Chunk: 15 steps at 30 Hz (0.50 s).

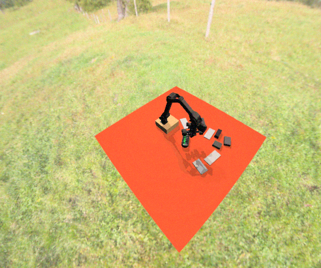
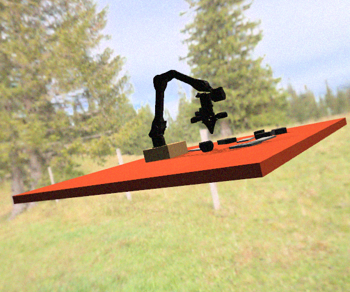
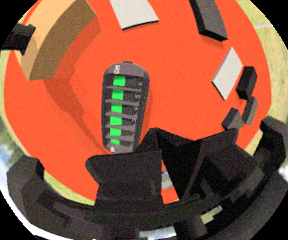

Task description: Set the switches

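The dark grey controller unit (image 1: 185, 141) (image 2: 206, 146) (image 3: 136, 106) lies on the orange-red bench with its rocker side up. In the wrist view green patches show in a row along its rockers, with ON printed at the far end. Numbers 4, 5 and 6 are faintly readable; the near end sits close to the finger outlines. Which end of each rocker is down is too small to tell. The label on the underside is hidden. My gripper (image 2: 212, 131) (image 3: 152, 131) is shut and empty, pointing down above the bench beside the unit, clear of it.
The arm's wooden base block (image 1: 167, 126) (image 2: 169, 152) (image 3: 64, 45) stands behind the unit. Pale flat plates (image 1: 212, 157) (image 3: 228, 74) and several dark blocks (image 1: 227, 141) (image 3: 246, 82) lie on the bench (image 1: 166, 184). A long dark block (image 3: 209, 20) shows in the wrist view.
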Each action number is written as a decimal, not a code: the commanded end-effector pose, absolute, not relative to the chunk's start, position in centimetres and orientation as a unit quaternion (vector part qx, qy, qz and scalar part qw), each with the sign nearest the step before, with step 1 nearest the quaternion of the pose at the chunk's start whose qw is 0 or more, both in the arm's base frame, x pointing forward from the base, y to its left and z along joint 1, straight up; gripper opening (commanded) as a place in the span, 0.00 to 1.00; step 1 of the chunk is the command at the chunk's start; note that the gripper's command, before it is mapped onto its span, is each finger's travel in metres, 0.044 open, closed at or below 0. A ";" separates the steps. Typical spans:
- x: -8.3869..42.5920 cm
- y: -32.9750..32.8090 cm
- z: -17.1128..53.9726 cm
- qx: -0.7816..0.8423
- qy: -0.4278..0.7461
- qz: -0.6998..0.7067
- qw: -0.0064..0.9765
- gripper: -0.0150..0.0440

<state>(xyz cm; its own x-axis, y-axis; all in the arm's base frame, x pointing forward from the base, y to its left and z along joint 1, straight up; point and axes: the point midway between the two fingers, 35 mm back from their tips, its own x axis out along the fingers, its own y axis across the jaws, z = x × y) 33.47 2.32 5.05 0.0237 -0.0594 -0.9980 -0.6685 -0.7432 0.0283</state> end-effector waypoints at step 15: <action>22.1 0.8 2.2 -0.667 0.245 0.555 0.432 0.25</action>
<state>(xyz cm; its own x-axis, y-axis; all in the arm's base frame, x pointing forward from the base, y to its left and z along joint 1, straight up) 23.27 0.66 2.85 0.2298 0.1284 -0.9647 -0.8012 -0.5378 -0.2624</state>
